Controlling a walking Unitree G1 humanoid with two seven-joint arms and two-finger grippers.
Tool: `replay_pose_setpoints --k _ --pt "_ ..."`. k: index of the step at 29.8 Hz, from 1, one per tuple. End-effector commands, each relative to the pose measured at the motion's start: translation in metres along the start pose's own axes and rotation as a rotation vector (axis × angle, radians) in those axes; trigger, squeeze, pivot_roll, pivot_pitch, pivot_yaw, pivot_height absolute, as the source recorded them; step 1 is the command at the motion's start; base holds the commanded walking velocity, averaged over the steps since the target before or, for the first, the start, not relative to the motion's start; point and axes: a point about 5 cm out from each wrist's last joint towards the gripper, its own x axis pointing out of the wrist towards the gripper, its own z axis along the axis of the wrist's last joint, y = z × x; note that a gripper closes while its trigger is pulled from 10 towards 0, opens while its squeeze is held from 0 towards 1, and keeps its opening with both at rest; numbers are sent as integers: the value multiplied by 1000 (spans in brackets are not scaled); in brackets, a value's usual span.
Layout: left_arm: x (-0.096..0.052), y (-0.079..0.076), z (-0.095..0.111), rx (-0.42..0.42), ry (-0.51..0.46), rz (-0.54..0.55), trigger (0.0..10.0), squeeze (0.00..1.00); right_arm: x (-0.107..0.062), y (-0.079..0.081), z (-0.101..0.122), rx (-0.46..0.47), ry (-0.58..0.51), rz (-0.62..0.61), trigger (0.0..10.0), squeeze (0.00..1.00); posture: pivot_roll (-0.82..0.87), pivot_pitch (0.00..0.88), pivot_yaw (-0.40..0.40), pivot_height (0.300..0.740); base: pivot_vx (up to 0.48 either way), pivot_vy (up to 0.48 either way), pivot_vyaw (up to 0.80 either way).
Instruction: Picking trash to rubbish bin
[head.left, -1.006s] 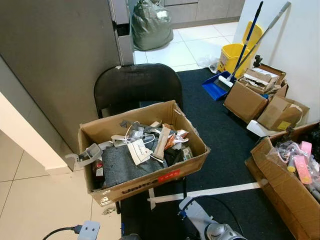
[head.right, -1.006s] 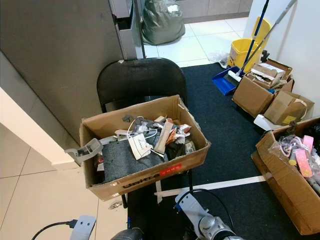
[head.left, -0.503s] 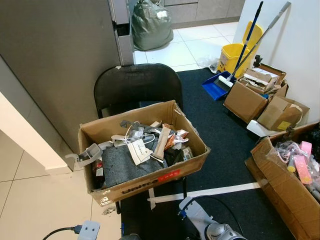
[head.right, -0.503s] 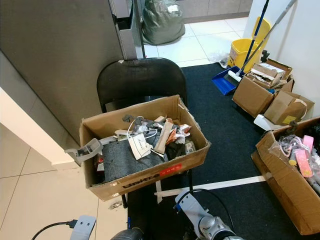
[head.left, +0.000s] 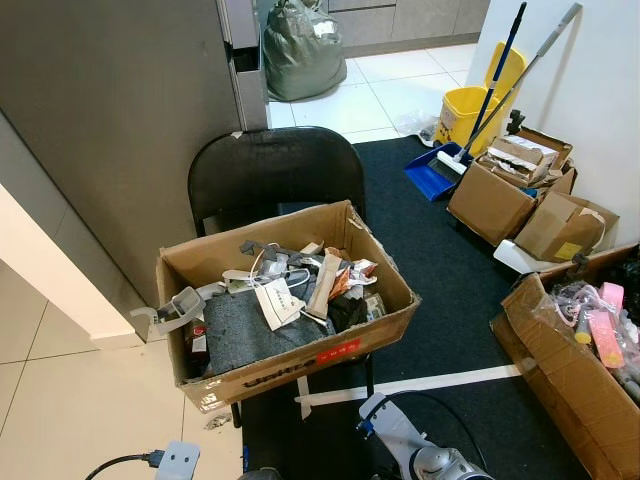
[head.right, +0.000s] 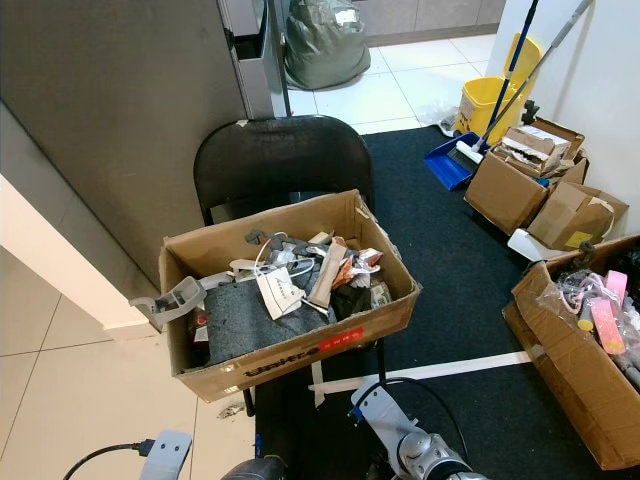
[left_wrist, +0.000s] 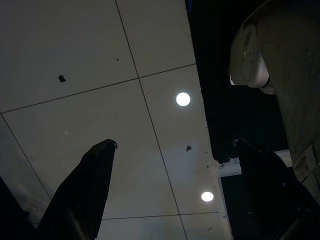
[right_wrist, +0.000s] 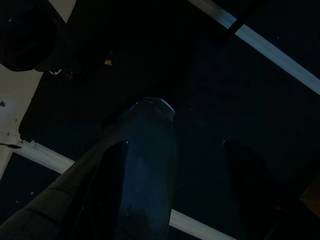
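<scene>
At frame centre, a matt brown cardboard box (head.left: 300, 365) with creased, worn flaps holds grey felt-like cloth (head.left: 238, 330), white paper (head.left: 278, 302) and crinkled wrappers. It sits on a chair (head.left: 270, 170) with a matt black, slightly scuffed back. The floor at lower left is glossy pale tile (head.left: 70, 400); to the right lies dark, matt carpet (head.left: 440, 270). At upper right, a yellow bucket (head.left: 465, 115) and blue dustpan (head.left: 428, 172) look like smooth plastic. A shiny grey-green plastic bag (head.left: 300, 50) stands at top centre.
</scene>
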Motion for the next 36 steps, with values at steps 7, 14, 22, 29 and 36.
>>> replay_pose_setpoints --k 7,14,22,29,36 --pt "-1 1 -7 6 31 2 10000 0 1 8 -10 -2 37 25 10000 0 -47 56 58 740 0 0 0" --pt "-1 1 -6 10 31 1 10000 0 1 7 -10 -7 37 23 10000 0 -48 50 55 740 0 0 0" --pt "0 0 -6 11 30 0 10000 0 1 6 -9 -14 37 19 10000 0 -47 48 53 740 0 0 0" --pt "0 -1 -5 -2 27 -2 10000 0 1 4 -9 -12 36 17 10000 0 -47 51 52 740 0 0 0" --pt "0 -1 -4 -4 25 -3 10000 0 0 3 -8 -11 35 14 10000 0 -48 51 52 740 0 0 0"
